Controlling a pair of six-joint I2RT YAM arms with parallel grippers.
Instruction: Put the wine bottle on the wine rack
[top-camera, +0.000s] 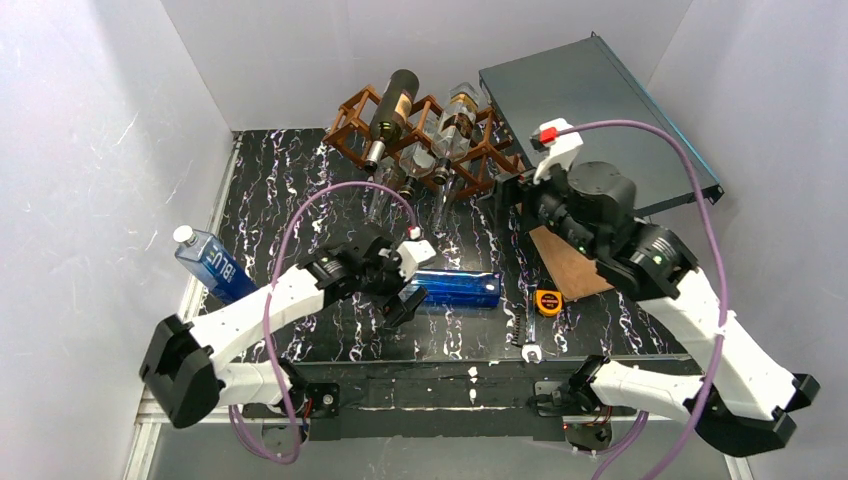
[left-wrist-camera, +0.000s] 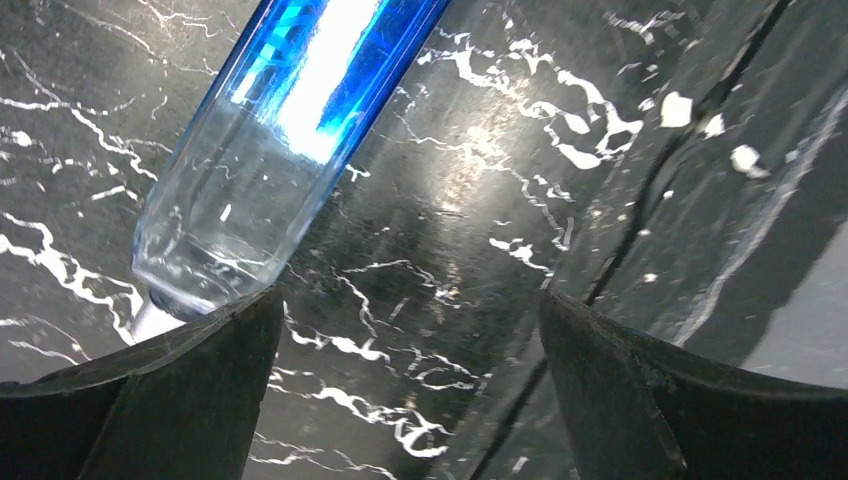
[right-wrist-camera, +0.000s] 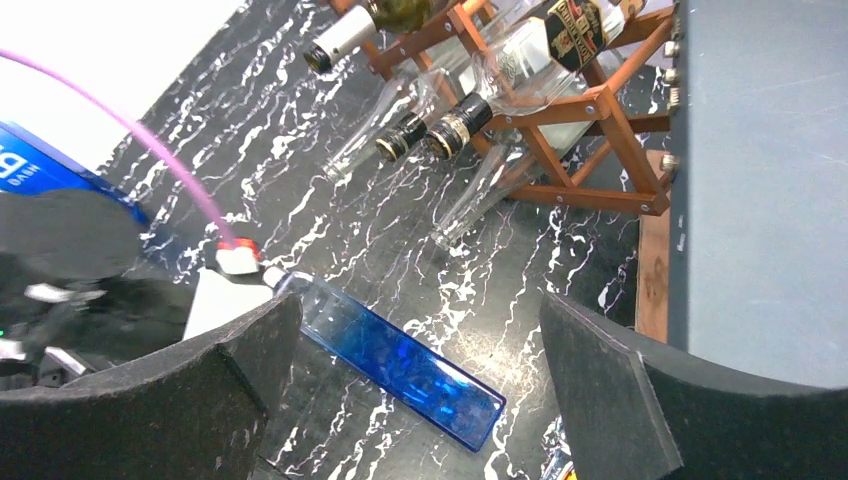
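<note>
Left hand (left-wrist-camera: 410, 310) is released, jaws wide, empty, beside the neck of the blue wine bottle (left-wrist-camera: 290, 130); bottle lies flat on the table (top-camera: 300, 200), well apart from the wine rack (right-wrist-camera: 560, 108); right hand (right-wrist-camera: 415, 310) released, empty; grasp, carry and placement judged outstanding.

From above I cannot see the neck of the flat, see-through blue bottle (top-camera: 458, 288); the left gripper (top-camera: 403, 298) covers it. On the left wrist view its body runs off the top edge and its cap sits partly behind one finger (left-wrist-camera: 150, 400). The right arm (top-camera: 600, 215) hides part of the thin brown board (top-camera: 560, 262). On my right wrist view the reddish-brown wooden lattice wine rack (right-wrist-camera: 590, 110) is cut at the top.
</note>
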